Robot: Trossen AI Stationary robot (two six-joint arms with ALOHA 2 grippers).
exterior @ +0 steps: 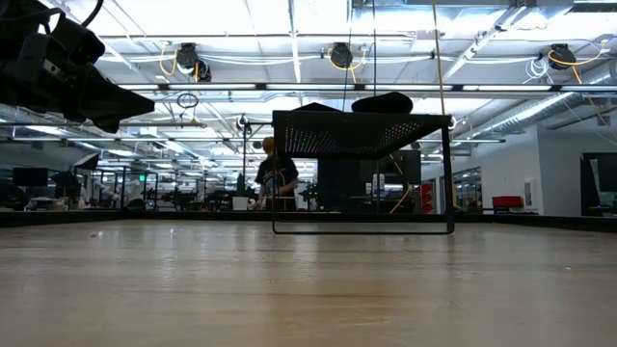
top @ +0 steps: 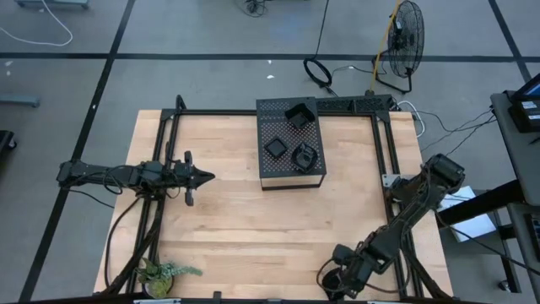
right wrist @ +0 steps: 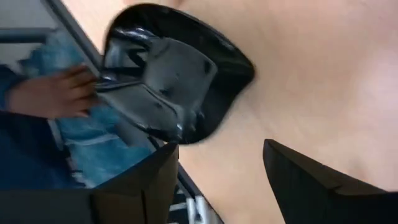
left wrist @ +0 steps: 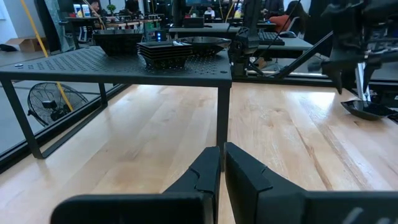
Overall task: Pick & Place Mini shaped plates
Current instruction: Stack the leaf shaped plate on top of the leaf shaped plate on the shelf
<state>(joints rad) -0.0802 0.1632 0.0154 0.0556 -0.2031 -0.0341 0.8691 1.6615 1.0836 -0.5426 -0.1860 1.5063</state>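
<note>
Right gripper hovering agape over leaf plate lying on bench edge, far from box; retreating straight up avoids nudging. Left gripper closed, waiting.

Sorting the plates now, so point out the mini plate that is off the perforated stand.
It's the leaf-shaped plate lying on the wooden table at its near right edge, just beyond the open right gripper. The other plates sit on the black perforated stand.
</note>
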